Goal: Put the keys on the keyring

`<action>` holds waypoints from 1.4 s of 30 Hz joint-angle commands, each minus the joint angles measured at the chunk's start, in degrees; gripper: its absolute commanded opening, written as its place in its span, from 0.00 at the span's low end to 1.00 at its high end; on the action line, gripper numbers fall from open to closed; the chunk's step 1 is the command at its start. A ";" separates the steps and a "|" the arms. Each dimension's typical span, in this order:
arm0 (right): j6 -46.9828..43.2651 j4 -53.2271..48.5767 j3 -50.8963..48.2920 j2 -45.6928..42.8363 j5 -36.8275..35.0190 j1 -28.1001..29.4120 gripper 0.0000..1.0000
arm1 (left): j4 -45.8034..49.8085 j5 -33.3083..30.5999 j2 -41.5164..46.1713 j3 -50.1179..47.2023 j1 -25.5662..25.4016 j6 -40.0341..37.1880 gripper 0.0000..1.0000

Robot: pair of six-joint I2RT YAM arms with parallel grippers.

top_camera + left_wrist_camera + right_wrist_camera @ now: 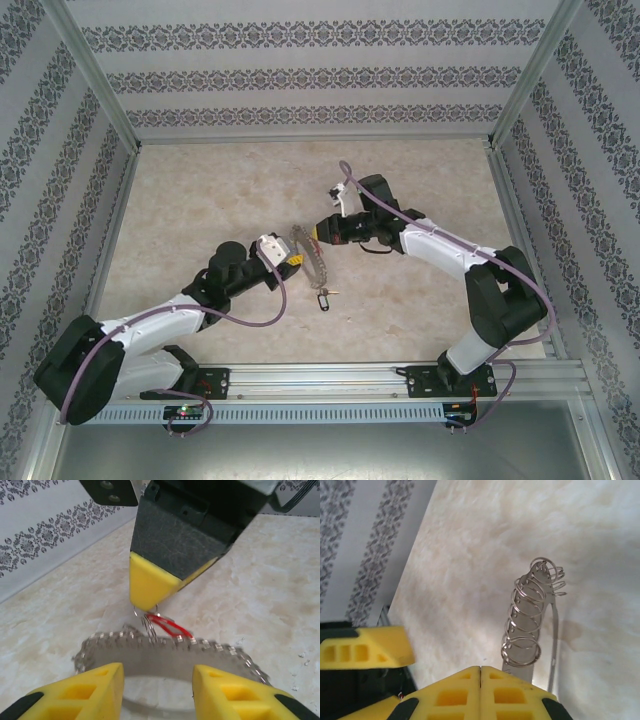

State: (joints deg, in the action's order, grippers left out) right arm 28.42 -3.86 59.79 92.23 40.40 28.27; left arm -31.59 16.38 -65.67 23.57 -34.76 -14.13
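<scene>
my right gripper point(480, 672) is pinched together on the keyring point(165, 655), its tip hiding part of the blurred red-tagged key point(170, 626); my left gripper point(157, 680) stands apart. the dark-tagged key point(322, 299) lies nearby, tiny.

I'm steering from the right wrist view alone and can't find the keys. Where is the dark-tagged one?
Observer: The dark-tagged key lies on the table, on the near side of the keyring, apart from both grippers.
Operator: And the red one?
Observer: The left wrist view shows a red tag just below the closed tip of the right gripper, at the keyring's small rings. I cannot tell whether it is threaded on.
Operator: Is the left gripper gripping anything?
Observer: No. The left gripper is open, and the keyring runs past beyond its fingers.
</scene>
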 commanded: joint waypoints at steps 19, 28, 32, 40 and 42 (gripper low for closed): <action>3.27 -1.51 -19.78 -11.70 -7.67 -13.37 0.00 | 2.13 4.29 -5.20 6.14 0.66 8.59 0.36; 0.79 -6.87 -24.87 -15.76 -13.19 -13.37 0.00 | 7.26 -2.96 -10.35 12.29 0.75 23.37 0.37; 0.40 -8.21 -25.37 -15.50 -15.07 -13.41 0.00 | 8.37 -3.54 -11.06 13.26 0.76 25.09 0.38; 1.17 -9.44 -28.41 -18.71 -20.48 -13.42 0.00 | 13.68 -5.37 -11.41 16.01 1.10 28.03 0.43; 1.34 -9.89 -29.48 -19.55 -21.41 -13.39 0.00 | 13.90 -6.72 -11.28 15.91 1.09 29.57 0.45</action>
State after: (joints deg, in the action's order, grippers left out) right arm 29.87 -12.03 31.68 74.32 22.13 15.11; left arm -20.38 11.88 -76.62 37.80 -34.39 12.08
